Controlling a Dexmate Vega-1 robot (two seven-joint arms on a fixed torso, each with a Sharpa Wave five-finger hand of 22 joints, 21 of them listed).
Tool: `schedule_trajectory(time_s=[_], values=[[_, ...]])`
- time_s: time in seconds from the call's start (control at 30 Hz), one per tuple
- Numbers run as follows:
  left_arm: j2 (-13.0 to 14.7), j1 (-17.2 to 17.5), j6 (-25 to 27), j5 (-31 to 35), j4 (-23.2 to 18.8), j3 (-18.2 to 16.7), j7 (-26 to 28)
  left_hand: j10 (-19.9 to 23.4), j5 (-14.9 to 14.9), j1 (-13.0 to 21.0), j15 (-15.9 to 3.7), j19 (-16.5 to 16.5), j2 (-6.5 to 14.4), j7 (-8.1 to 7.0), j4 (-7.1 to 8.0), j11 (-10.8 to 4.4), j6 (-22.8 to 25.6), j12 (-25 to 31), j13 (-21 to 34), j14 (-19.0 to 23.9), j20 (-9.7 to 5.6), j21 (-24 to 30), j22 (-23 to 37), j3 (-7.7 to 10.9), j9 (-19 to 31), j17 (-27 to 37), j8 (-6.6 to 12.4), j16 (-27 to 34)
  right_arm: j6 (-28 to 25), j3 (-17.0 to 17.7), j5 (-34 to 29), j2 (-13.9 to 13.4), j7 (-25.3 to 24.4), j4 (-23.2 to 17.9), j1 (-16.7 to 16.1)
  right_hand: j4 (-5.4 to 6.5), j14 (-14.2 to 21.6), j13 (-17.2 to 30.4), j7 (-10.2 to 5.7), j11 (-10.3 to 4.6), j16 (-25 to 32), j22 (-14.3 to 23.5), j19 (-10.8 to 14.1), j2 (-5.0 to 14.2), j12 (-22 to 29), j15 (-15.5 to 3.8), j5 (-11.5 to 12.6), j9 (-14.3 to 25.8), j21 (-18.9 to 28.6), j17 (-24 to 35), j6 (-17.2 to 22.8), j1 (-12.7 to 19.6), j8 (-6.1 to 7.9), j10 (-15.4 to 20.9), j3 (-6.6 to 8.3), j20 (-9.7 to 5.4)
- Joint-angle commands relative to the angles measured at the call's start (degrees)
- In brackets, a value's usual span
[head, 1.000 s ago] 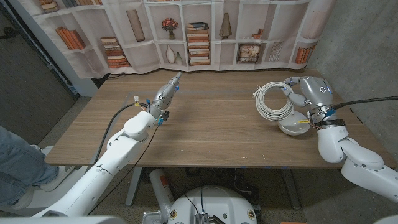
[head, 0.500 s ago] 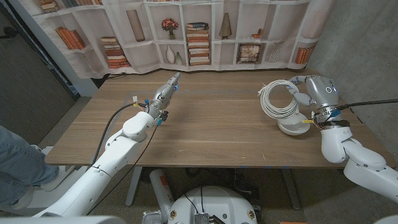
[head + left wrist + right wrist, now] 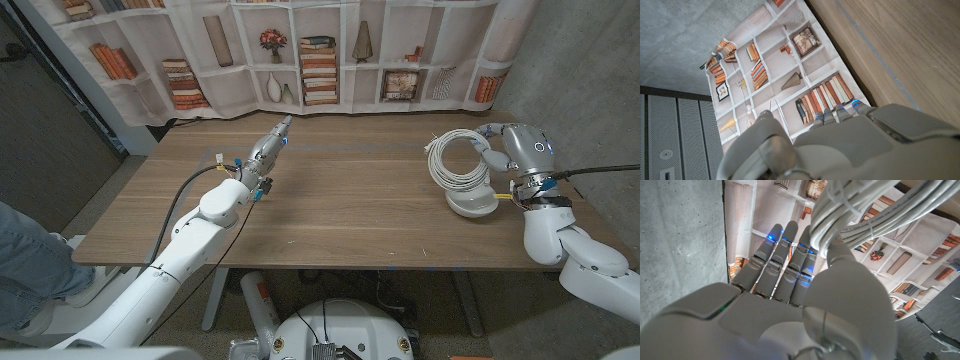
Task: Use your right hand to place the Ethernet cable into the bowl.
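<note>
- Head view: the right hand (image 3: 497,143) holds the coiled white Ethernet cable (image 3: 457,162) up off the brown wooden counter (image 3: 340,190), at the counter's right end
- the coil hangs upright, its loop facing the camera, above and just to the left of the shallow white bowl (image 3: 475,203); whether its lower edge touches the bowl's rim cannot be told
- the bowl sits on the counter close to the near right edge, just beside the right wrist
- right wrist view: the fingers (image 3: 785,255) reach out straight and close together, while the cable's bundled strands (image 3: 865,215) cross over the thumb and are clamped between it and the fingers
- the left hand (image 3: 270,148) is out over the middle left of the counter, well apart from cable and bowl, its fingers stretched out together towards the far edge and holding nothing
- left wrist view: the palm side of the left hand (image 3: 840,145) with the counter's wood grain beyond it
- a printed bookshelf backdrop (image 3: 320,60) with books and vases hangs behind the counter
- a person's leg in blue jeans (image 3: 25,260) shows at the left edge of the head view
</note>
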Motion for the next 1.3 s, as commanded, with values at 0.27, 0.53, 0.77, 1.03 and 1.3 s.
schedule_trajectory(time_s=[0.27, 0.53, 0.77, 1.03, 1.3], values=[[-0.98, -3.02, 1.59, 0.92, 1.75, 1.8, -0.85, -4.56, -0.22, 0.61, 0.01, -15.41, 0.11, 0.22, 0.13, -0.17, -1.89, -0.14, 0.02, -9.89, -0.13, -0.1, 0.34, -0.25, 0.17, 0.18, -0.01, -0.01, -1.35, 0.08, 0.87, 0.17, -2.01, 3.26, -0.49, 0.05, 0.41, 0.4, -4.07, -0.64, -0.2, 0.23, 0.05, 7.77, -0.07, -5.67, 0.24, 0.18, 0.42, 0.41, 3.89, 7.66, 0.33, 0.68, -0.23, -6.69], [-1.11, -3.78, 2.27, 1.56, 2.01, 2.25, -0.89, -4.49, -0.24, 0.64, 0.09, -15.41, 0.13, 0.4, 0.13, 0.11, -1.86, -0.11, 0.02, -9.88, -0.14, -0.1, 0.34, -0.33, 0.17, 0.18, 0.0, 0.0, -1.75, -0.24, 1.42, -0.39, -2.59, 4.63, -0.41, 0.05, 0.44, 0.39, -4.12, -0.65, -0.31, 0.26, 0.02, 7.78, -0.14, -5.71, 0.26, 0.2, 0.5, 0.48, 3.86, 7.74, 0.35, 0.78, -0.35, -6.66], [-1.45, -4.07, 2.48, 1.7, 2.11, 2.43, -0.9, -4.52, -0.25, 0.66, 0.1, -15.4, 0.15, 0.56, 0.13, 0.25, -1.74, -0.12, 0.02, -9.93, -0.13, -0.09, 0.34, -0.4, 0.17, 0.18, 0.05, -0.01, -2.47, -0.02, 2.34, -0.74, -2.84, 5.18, -1.0, 0.07, 0.53, 0.37, -4.1, -0.72, -0.38, 0.28, -0.04, 7.82, -0.22, -5.7, 0.28, 0.21, 0.55, 0.55, 3.9, 7.8, 0.39, 0.87, -0.44, -6.71], [-1.83, -4.27, 2.56, 1.77, 2.66, 2.71, -1.05, -4.58, -0.27, 0.69, 0.09, -15.66, 0.19, 0.55, 0.14, 0.05, -1.75, -0.13, 0.02, -9.97, -0.1, -0.18, 0.34, -0.47, 0.17, 0.18, 0.04, -0.02, -2.7, -0.31, 3.29, -0.98, -3.31, 6.31, -1.39, 0.12, 0.6, 0.35, -4.1, -0.82, -0.47, 0.3, -0.07, 7.84, -0.32, -5.68, 0.3, 0.18, 0.61, 0.62, 3.91, 7.82, 0.39, 0.89, -0.56, -6.71], [-2.21, -4.59, 2.31, 1.86, 3.09, 3.07, -1.35, -4.69, -0.29, 0.7, 0.06, -16.17, 0.22, 0.57, 0.15, 0.0, -1.73, -0.17, 0.02, -10.04, -0.17, -0.36, 0.35, -0.55, 0.17, 0.19, 0.04, -0.04, -3.97, -1.33, 3.6, -1.17, -3.1, 6.78, -0.96, 0.16, 0.64, 0.4, -4.14, -0.68, -0.57, 0.31, -0.03, 7.86, -0.37, -5.71, 0.31, 0.19, 0.71, 0.68, 3.87, 7.84, 0.4, 0.95, -0.68, -6.77]])
